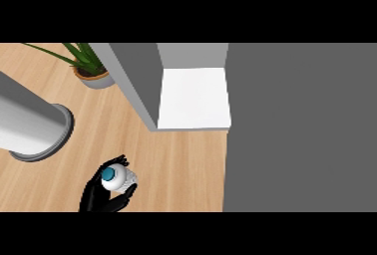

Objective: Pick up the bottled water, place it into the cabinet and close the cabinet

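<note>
Blue-capped bottled water [116,178] stands upright, cap upward, left hand [99,196] fingers curled around it.

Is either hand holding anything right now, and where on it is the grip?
The left hand holds the bottled water, fingers curled round its body below the blue cap. The right hand is out of view.
</note>
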You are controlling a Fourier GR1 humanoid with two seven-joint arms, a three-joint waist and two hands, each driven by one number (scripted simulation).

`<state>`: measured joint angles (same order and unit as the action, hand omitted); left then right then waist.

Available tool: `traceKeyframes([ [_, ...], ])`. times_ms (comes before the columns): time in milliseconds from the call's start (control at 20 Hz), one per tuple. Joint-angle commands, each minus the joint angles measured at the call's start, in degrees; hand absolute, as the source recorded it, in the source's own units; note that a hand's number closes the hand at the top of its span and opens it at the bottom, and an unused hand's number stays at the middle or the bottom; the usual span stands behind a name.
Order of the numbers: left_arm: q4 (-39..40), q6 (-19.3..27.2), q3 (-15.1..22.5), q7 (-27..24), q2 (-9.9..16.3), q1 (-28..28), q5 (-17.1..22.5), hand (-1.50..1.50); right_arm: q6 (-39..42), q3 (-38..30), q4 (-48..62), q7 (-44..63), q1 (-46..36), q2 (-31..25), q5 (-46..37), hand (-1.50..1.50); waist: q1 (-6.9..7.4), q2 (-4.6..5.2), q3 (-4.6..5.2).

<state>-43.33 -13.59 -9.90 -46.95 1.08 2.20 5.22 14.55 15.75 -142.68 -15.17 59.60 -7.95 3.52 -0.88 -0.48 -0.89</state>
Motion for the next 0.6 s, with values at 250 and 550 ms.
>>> traceKeyframes([
  [250, 7.47, -3.87, -2.30, -1.75, 0.38, 4.96, 3.84, 1.50, 0.58, 0.60, -4.13, -0.22, 2.05, -0.49, 0.74, -1.50, -0.53, 0.43, 0.98],
  [550, 9.34, -1.43, 1.93, -6.61, -1.03, 5.47, 5.15, 1.50, 0.03, 0.94, -4.79, 0.89, 1.23, -0.76, 0.15, -1.50, -0.80, 0.54, 1.06],
])
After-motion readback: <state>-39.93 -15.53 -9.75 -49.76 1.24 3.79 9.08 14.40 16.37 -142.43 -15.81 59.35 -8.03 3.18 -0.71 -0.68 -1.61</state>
